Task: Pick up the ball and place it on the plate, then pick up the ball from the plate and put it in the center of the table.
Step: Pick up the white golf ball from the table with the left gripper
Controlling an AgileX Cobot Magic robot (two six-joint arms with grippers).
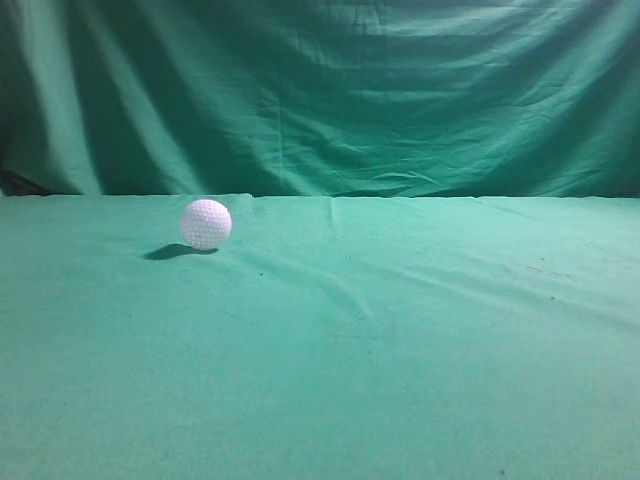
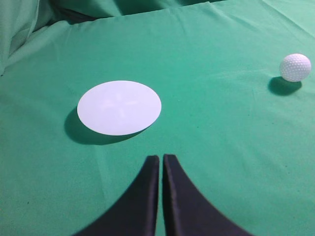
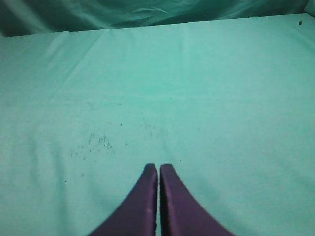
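table (image 1: 400,380): your green cloth work surface | plate (image 2: 119,107): bare, nothing on it | left gripper (image 2: 161,160): fingers together, empty, near plate | right gripper (image 3: 158,168): fingers together, empty | ball (image 2: 295,67): on cloth, well apart from plate | progress: you judge either first pick pending or all done, cannot tell

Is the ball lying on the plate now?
No, the ball rests on the green table, well apart from the plate.

Both my end effectors run off the bottom edge: left end effector (image 2: 161,160), right end effector (image 3: 158,168). Arms unseen. Exterior view misses the plate (image 2: 119,107). Worktop (image 1: 400,350) edges cropped.
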